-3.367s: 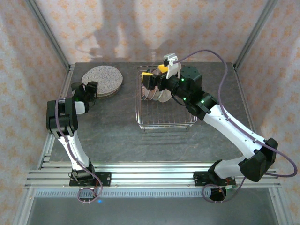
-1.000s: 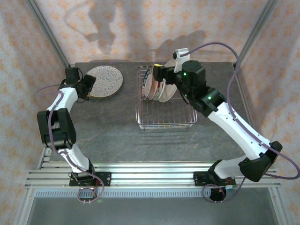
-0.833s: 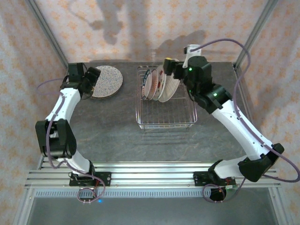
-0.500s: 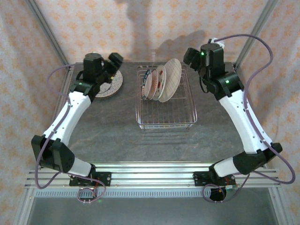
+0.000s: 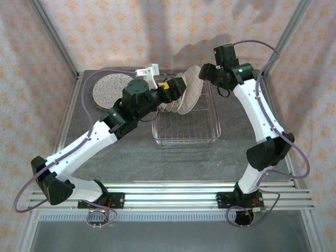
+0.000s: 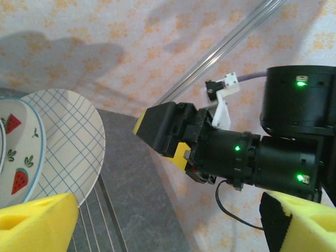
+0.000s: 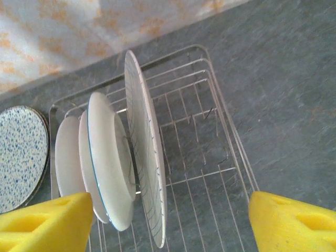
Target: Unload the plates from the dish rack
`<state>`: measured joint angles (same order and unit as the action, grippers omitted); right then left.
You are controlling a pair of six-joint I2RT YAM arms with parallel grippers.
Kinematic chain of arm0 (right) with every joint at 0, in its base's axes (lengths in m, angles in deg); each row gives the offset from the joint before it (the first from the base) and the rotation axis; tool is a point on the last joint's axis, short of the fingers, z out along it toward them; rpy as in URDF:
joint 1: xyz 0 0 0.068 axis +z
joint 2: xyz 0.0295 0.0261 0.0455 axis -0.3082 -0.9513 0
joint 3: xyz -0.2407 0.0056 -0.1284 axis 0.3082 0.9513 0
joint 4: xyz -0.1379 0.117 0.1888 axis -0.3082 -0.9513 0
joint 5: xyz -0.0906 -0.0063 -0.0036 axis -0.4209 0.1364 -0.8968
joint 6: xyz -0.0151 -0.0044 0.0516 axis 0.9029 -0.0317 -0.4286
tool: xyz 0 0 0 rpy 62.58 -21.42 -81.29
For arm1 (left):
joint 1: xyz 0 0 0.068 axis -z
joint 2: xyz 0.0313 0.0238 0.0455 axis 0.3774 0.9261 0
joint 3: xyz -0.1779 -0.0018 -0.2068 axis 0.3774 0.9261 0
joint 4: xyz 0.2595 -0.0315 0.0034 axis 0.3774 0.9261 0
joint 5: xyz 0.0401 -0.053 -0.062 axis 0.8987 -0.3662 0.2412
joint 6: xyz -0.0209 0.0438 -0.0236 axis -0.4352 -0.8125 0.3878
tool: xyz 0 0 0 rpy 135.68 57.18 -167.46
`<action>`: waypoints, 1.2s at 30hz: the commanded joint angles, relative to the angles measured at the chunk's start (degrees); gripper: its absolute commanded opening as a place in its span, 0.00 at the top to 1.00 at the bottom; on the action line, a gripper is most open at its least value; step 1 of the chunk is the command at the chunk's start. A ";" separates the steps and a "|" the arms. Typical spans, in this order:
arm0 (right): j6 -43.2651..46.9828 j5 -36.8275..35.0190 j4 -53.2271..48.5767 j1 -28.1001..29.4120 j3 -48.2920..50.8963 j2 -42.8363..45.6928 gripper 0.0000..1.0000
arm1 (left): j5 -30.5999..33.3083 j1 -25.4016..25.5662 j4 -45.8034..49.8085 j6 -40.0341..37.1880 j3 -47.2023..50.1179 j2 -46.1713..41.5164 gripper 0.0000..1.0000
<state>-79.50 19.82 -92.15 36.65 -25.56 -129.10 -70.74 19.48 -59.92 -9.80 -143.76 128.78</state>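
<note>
At the far end of the dish rack (image 5: 186, 138), where the plates (image 5: 185, 100) stand upright, the left hand (image 5: 171, 87) and right hand (image 5: 205, 72), both spread and empty, sit close enough to clash or topple one.

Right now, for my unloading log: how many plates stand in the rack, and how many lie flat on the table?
Plates upright in the dish rack: 4
Plates flat on the table, speckled one on top: at least 2
Total: at least 6
</note>
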 commanded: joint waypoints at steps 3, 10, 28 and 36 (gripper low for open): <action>1.25 3.08 -4.11 -0.46 -5.30 -4.93 0.28 | 2.39 0.12 -3.31 -3.50 1.42 -0.72 0.09; 1.35 5.66 -3.42 -0.55 -8.86 -11.19 0.39 | 1.98 0.53 -2.49 -3.81 2.67 -2.25 0.08; 1.91 7.98 -4.11 -0.51 -13.02 -19.15 0.64 | 4.52 1.15 -2.76 -3.86 5.09 -3.49 0.07; 1.89 8.69 -4.02 -0.45 -13.68 -19.60 0.75 | 4.12 1.15 -3.11 -3.60 4.45 -2.51 0.07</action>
<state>-77.97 27.97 -95.28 36.47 -37.08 -147.92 -67.44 20.22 -61.19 -13.14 -138.95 125.94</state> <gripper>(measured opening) 0.253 0.931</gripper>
